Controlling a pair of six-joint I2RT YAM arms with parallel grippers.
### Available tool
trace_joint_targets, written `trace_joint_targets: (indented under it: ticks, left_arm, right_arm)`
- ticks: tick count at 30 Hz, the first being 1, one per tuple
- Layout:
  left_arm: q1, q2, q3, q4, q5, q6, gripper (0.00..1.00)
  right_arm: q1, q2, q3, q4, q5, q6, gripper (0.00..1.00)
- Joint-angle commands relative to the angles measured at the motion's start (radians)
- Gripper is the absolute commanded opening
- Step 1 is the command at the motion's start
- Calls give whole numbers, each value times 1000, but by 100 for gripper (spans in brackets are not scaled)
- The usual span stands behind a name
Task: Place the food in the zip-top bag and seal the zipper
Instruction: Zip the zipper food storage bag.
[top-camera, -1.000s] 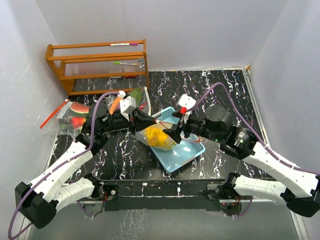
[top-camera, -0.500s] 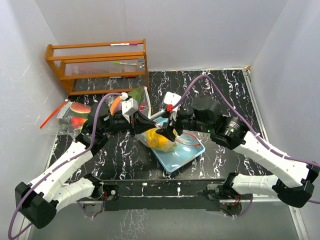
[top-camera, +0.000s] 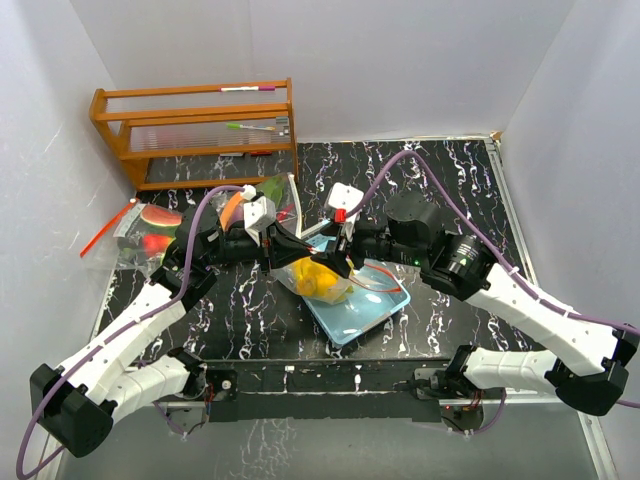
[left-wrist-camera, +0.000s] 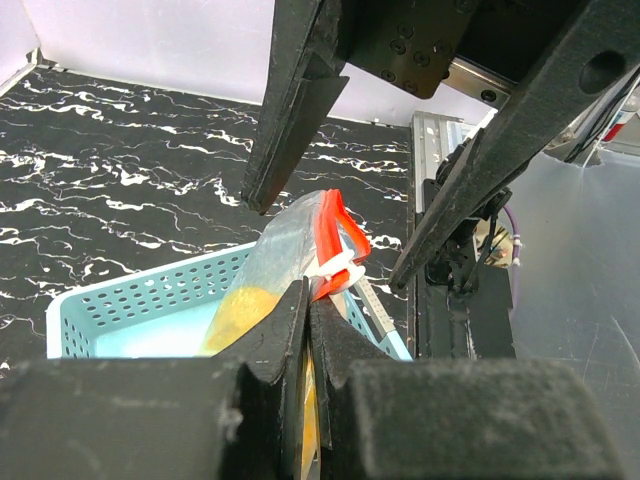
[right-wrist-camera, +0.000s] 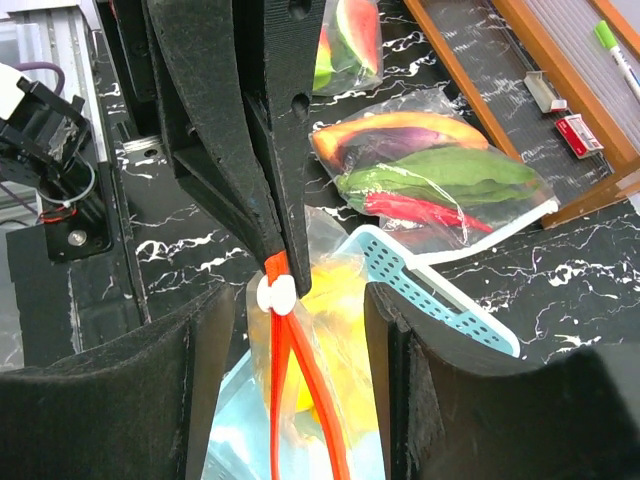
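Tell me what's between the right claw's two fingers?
In the right wrist view, the red zipper and white slider of the zip-top bag lie between the open fingers of the right gripper; the left gripper pinches the bag's top.

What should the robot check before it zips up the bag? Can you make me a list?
1. Left gripper pinches the end of the clear plastic zip-top bag: ok, shut on it.
2. Right gripper straddles the small white slider: ok, open, one finger each side.
3. Yellow toy food inside the bag: ok.
4. Bag over the light-blue plastic basket: ok.
5. Red zipper strips joined: not ok, they part beyond the slider.
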Motion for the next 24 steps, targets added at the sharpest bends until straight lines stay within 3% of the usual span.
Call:
trace_joint_targets:
  ticks: [1, 12, 18, 24]
  left_arm:
    - [3, -18, 36, 23, 26, 4, 0]
    - [3, -21, 37, 21, 24, 7, 0]
    - [4, -28, 38, 20, 20, 10, 0]
    - [4, -30, 35, 17, 17, 12, 0]
  right_arm:
    - [0, -8, -5, 86, 25, -1, 55]
    - [0, 29, 1, 93, 31, 7, 52]
    - [-1, 45, 9, 90, 50, 15, 35]
    - [0, 37, 8, 76, 75, 19, 24]
